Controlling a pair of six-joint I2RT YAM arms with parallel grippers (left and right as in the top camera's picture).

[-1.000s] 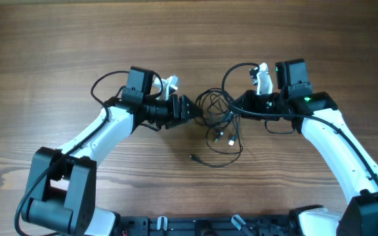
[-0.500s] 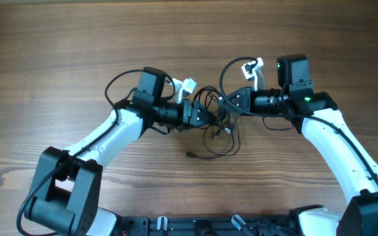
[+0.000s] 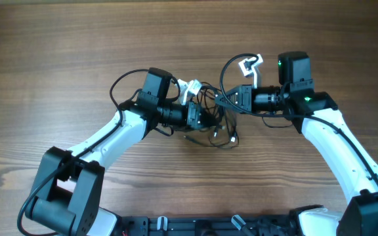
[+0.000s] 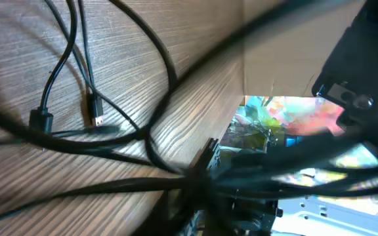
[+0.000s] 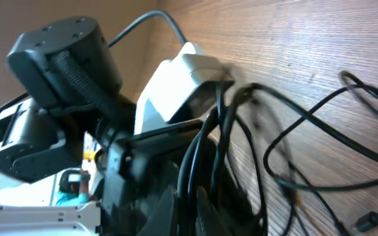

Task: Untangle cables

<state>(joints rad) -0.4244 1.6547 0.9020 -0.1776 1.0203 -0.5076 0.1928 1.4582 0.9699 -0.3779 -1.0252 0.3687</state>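
The cables (image 3: 216, 126) are a bunch of thin black cords between my two grippers, with a small loop trailing onto the table below them. My left gripper (image 3: 205, 118) comes in from the left and is shut on the cables. My right gripper (image 3: 224, 99) comes in from the right and is shut on cords of the same bunch. In the left wrist view the cables (image 4: 77, 65) cross the wood, a silver-tipped plug (image 4: 94, 113) lies flat, and the cords converge at my blurred left gripper (image 4: 199, 196). In the right wrist view, cables (image 5: 287, 131) run up between the fingers of my right gripper (image 5: 186, 210).
The wooden table (image 3: 64, 46) spreads all round the arms. The left arm's black wrist housing (image 5: 176, 85) sits close in front of the right gripper. The table's edge (image 4: 231, 124) shows in the left wrist view, with the right arm's black body (image 4: 366, 65) beyond.
My left gripper moved right into the bunch and shut on the cables. The right gripper shifted slightly left and stayed shut. The loose loop on the table drew in smaller.
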